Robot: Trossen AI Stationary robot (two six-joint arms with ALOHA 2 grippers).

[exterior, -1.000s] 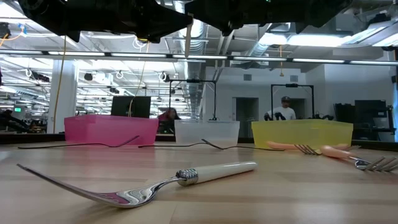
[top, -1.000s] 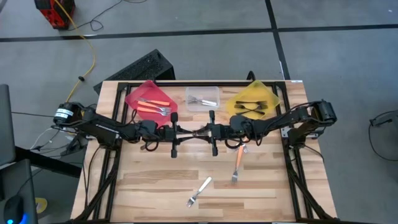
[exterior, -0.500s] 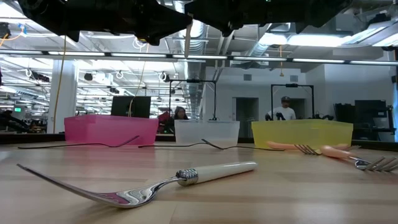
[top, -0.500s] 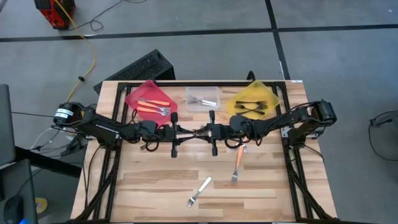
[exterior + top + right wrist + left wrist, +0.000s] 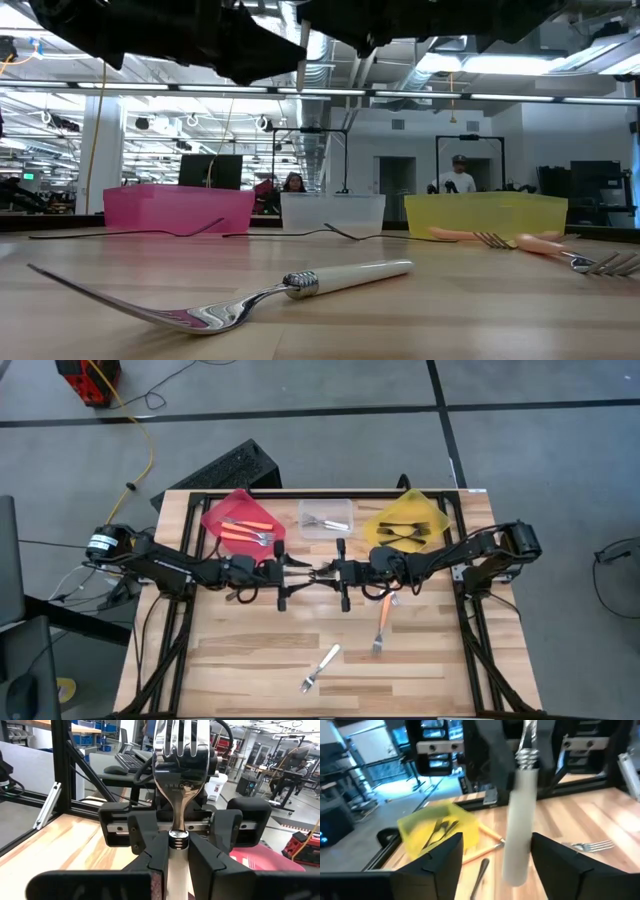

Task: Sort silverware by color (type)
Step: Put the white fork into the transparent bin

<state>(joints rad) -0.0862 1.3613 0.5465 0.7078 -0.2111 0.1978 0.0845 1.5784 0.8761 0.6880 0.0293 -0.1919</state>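
Above the table's middle my two grippers face each other. My right gripper point(image 5: 178, 852) point(image 5: 332, 572) is shut on a white-handled fork point(image 5: 179, 780) that stands about upright, silver head up. My left gripper point(image 5: 496, 855) point(image 5: 292, 572) is open, and its fingers stand on either side of the fork's handle point(image 5: 519, 830) without touching it. On the table lie another white-handled fork point(image 5: 321, 668) point(image 5: 250, 295) and an orange-handled fork point(image 5: 381, 622). My right gripper pinches the white handle just below its metal collar point(image 5: 178, 845) between its two fingers point(image 5: 150, 857). The fingers come in level from the table's right side and lie across the fork. The fork is lifted clear, head up, and its handle's free end point(image 5: 300, 70) hangs below.
Along the far edge stand a red bin point(image 5: 215, 512) with orange-handled forks, a clear bin point(image 5: 305, 510) with silver forks and a yellow bin point(image 5: 438, 510) with dark forks. The near half of the wooden table point(image 5: 240, 650) holds only the loose forks. People show in the room beyond.
My left gripper has opened around the fork's handle and rolled a little, staying where it was. The fork keeps upright in my right gripper, which has kept still.
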